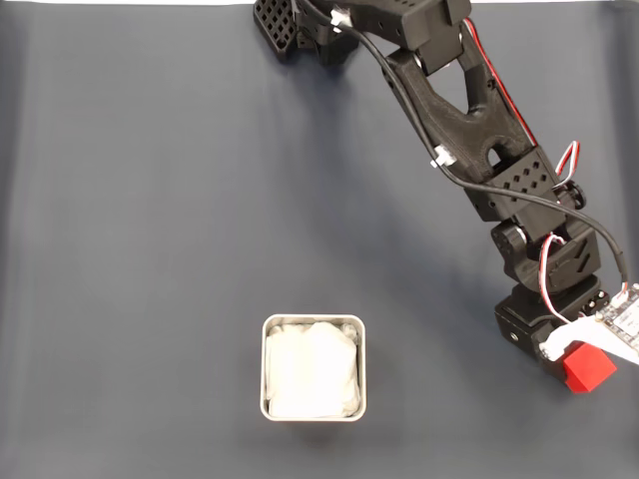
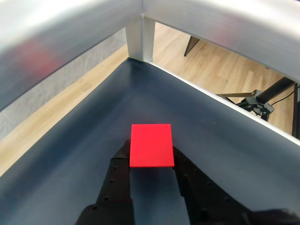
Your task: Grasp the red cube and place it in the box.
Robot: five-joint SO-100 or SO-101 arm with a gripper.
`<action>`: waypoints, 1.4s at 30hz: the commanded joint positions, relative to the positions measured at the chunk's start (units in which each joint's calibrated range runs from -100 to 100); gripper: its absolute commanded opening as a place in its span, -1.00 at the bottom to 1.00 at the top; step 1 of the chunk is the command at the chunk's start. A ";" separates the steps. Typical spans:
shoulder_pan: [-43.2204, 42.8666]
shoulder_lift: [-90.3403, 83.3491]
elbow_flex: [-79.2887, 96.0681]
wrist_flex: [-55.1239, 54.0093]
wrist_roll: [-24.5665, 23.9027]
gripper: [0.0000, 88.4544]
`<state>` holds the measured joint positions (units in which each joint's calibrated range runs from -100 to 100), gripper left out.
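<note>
Cube gripped at the worktop's right edge — box waits to the left

Fingers (image 2: 151,157) clamp the red cube (image 1: 587,366); I'd lift clear, swing left over the box (image 1: 314,321) — release only once centred above its lining.

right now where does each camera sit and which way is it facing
Fixed view: above the table, looking straight down on the dark mat, the box and the arm.
Wrist view: rides behind the gripper, looking forward along the black fingers toward the table's corner.
Both show the red cube between the fingers.
</note>
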<state>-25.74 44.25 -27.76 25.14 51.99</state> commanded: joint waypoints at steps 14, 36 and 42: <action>2.02 -16.86 7.14 -0.14 0.15 -0.82; 9.34 -39.05 24.75 2.32 -0.24 -0.82; 11.61 -45.11 29.95 3.06 -0.44 -0.82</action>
<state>-15.58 5.51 1.63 27.53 51.89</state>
